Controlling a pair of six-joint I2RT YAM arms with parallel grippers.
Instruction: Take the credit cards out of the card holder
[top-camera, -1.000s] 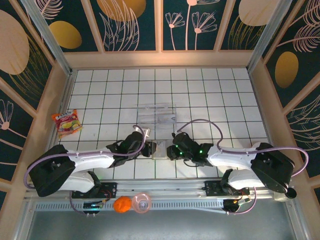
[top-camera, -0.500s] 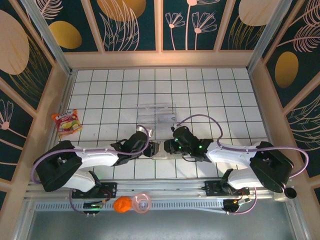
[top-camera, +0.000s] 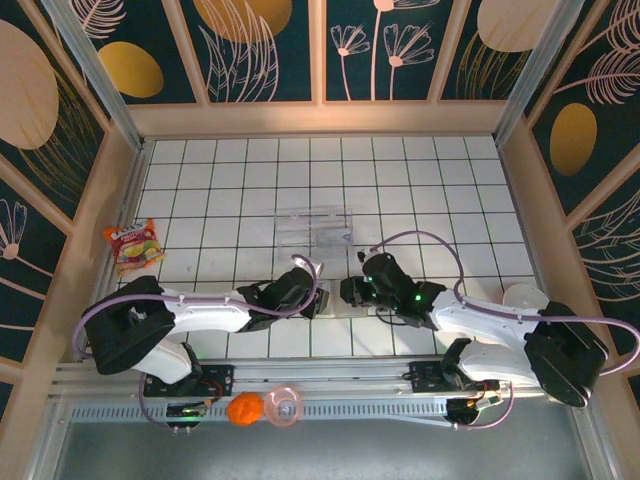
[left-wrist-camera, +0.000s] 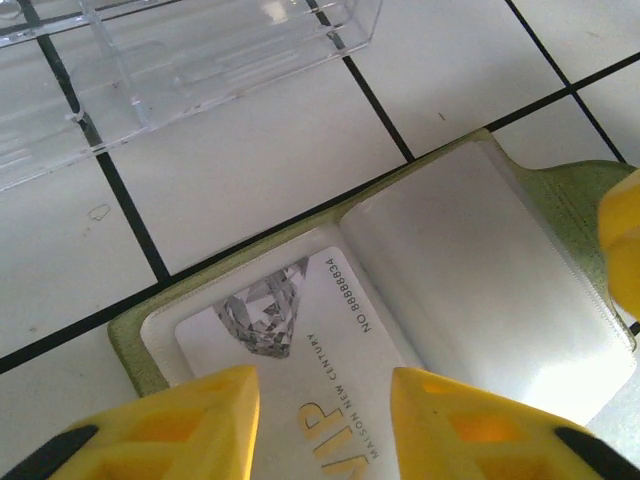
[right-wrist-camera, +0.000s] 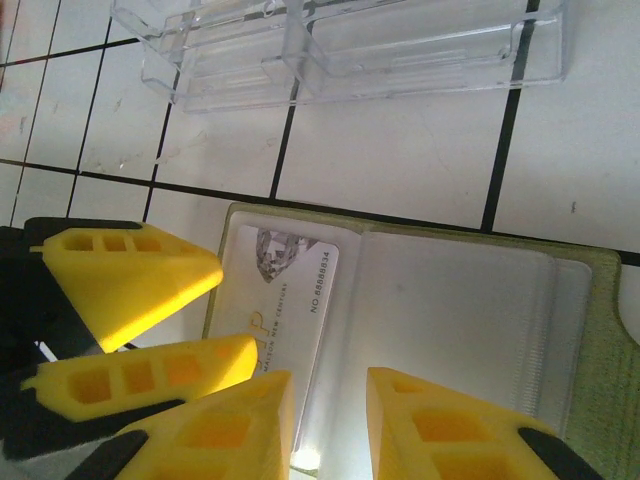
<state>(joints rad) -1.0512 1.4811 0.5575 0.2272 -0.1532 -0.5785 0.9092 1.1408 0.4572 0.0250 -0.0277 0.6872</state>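
A white tiled table (top-camera: 420, 180), ruled with dark grid lines, was enclosed by dark teal panels painted with pale flowers and leaves. The card holder (right-wrist-camera: 600, 330) was laid unfolded and flat on the tiles near the front of the table, between the two grippers, and its olive-green rim was seen framing a pale inside with clear pockets. One credit card (left-wrist-camera: 290, 320), pale and printed with a diamond and the letters VIP, was lodged in the pocket on the half nearer the left arm. A clear plastic tray (top-camera: 315, 228) was set just behind the holder, apart from it.

The left gripper (left-wrist-camera: 320, 425) was lowered over the card. Its yellow jaws were spread to either side of the print and nothing was clamped between them; whether the tips touched the card could not be told. The right gripper (right-wrist-camera: 325, 430) was held over the holder about its fold, its jaws parted by a narrower gap in which nothing was caught.

A snack packet (top-camera: 133, 245) was left at the table's left edge, well apart from the holder. An orange object (top-camera: 243, 408) and a pink one (top-camera: 283, 405) were placed side by side on the metal rail before the arm bases.
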